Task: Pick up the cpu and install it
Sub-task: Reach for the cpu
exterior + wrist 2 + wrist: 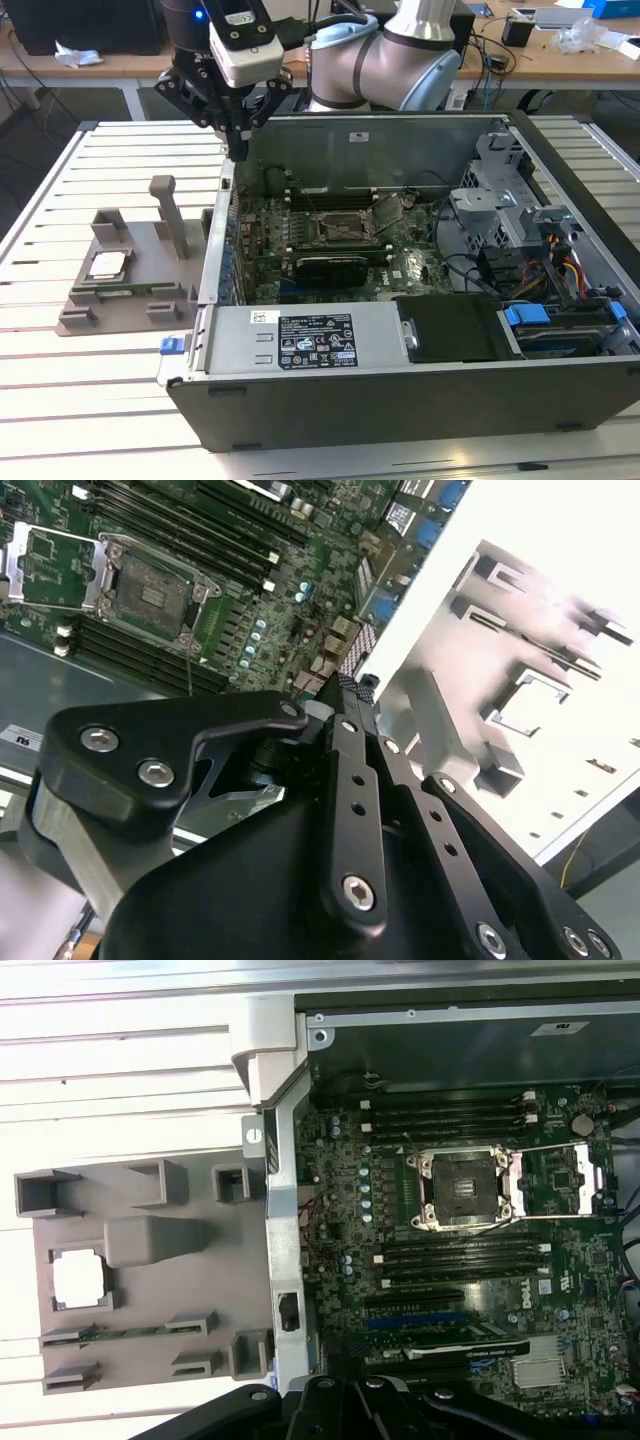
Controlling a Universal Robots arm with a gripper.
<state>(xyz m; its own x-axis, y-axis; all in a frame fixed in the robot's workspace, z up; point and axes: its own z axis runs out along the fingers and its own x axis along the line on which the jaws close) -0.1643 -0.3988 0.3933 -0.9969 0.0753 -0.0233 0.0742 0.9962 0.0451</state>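
Carrying everything is a pale slatted table. The open computer case lies on its side and takes up most of the surface toward the exterior view's right edge. Its floor is the green motherboard, with rows of dark memory slots on either side of the processor socket. A black expansion card lies on the board just beside the nearer slots.

The silver-and-grey robot arm reaches in from beyond the far edge of the table. Its black gripper hangs point-down above the far corner of the case on the side nearest the holder. It is right at the top edge of the metal wall and well apart from the chip. In the second wrist view the gripper has its two fingers pressed together at the tip, with nothing between them.

A grey plastic holder block lies on the table just beside the case, toward the exterior view's left edge, with an upright post rising from it.

The socket stands uncovered and bare. Its metal load plate is swung open at an angle.

The cpu rests flat in a square recess of the holder, near the holder's edge farthest from the case. In the first wrist view the cpu shows as a bright square, untouched.
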